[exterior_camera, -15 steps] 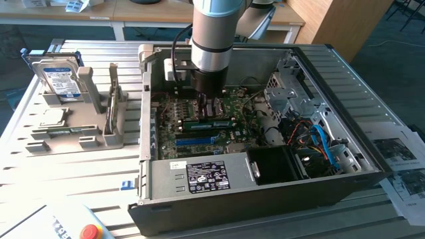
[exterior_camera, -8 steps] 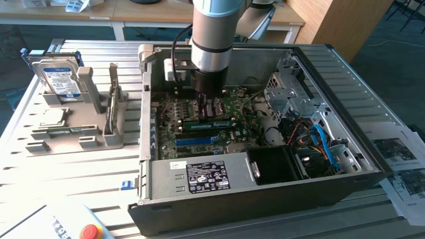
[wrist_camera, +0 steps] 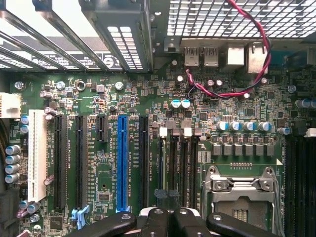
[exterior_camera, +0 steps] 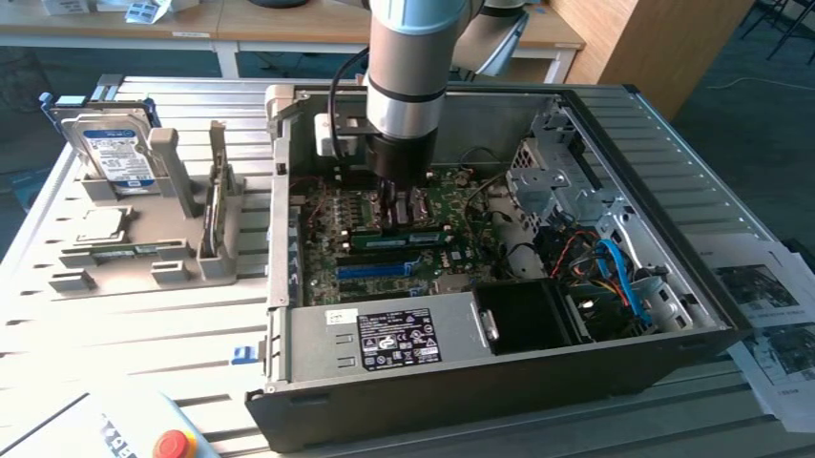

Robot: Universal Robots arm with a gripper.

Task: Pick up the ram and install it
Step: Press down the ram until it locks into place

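Note:
The ram point(exterior_camera: 401, 236) is a narrow green strip standing on its long edge over the motherboard point(exterior_camera: 446, 205) inside the open computer case point(exterior_camera: 510, 382), parallel to the blue slot point(exterior_camera: 376, 270). My gripper point(exterior_camera: 399, 218) hangs straight down from the arm with its tips right above the strip's middle. I cannot tell whether they touch it. In the wrist view the black fingers point(wrist_camera: 155, 219) are shut together over the row of dark memory slots point(wrist_camera: 180, 163), beside the blue slot point(wrist_camera: 122, 163), and no board shows between them.
A grey fixture point(exterior_camera: 140, 258) on the exterior view's left carries a silver hard drive point(exterior_camera: 113, 153). The power supply point(exterior_camera: 382, 339) fills the case's near side. Cables and a drive cage point(exterior_camera: 574, 191) crowd its right. The processor socket point(wrist_camera: 242, 192) lies beside the memory slots. Papers point(exterior_camera: 770, 305) lie at the far right.

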